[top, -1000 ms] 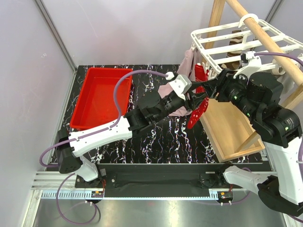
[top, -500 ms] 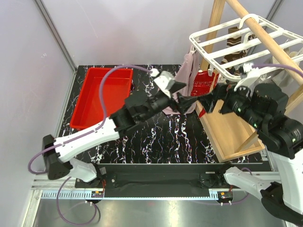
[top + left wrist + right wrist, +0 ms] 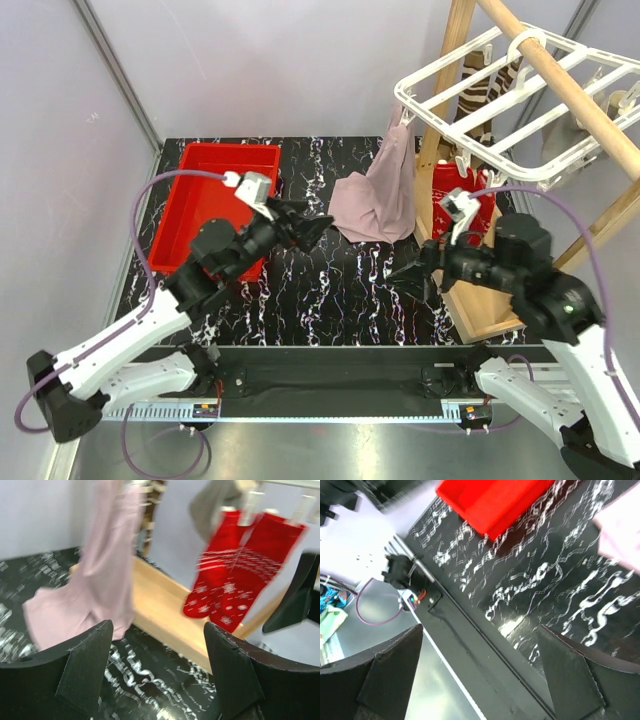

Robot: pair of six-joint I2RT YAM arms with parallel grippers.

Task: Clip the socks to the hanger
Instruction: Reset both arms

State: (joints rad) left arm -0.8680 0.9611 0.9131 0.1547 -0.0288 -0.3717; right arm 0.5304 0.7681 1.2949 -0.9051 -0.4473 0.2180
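The white grid hanger [image 3: 500,95] hangs from a wooden pole at the upper right. A mauve-pink cloth [image 3: 385,195] hangs from its left corner, its lower end on the table. Two red socks with white specks [image 3: 445,185] hang beside it, and striped socks [image 3: 490,85] hang further back. In the left wrist view the pink cloth [image 3: 100,580], the red socks [image 3: 235,580] and a beige-grey sock [image 3: 215,505] all hang ahead. My left gripper [image 3: 305,228] is open and empty, left of the pink cloth. My right gripper [image 3: 415,272] is open and empty, well above the table.
A red tub [image 3: 215,195] stands at the back left and shows in the right wrist view [image 3: 495,500]. The wooden pole [image 3: 560,80] and its base board [image 3: 485,295] fill the right side. The black marbled table [image 3: 340,290] lies between the arms.
Both arms have pulled back from the hanger toward the near side. The red sock held between the grippers a second ago now hangs from the hanger. Both grippers are empty.
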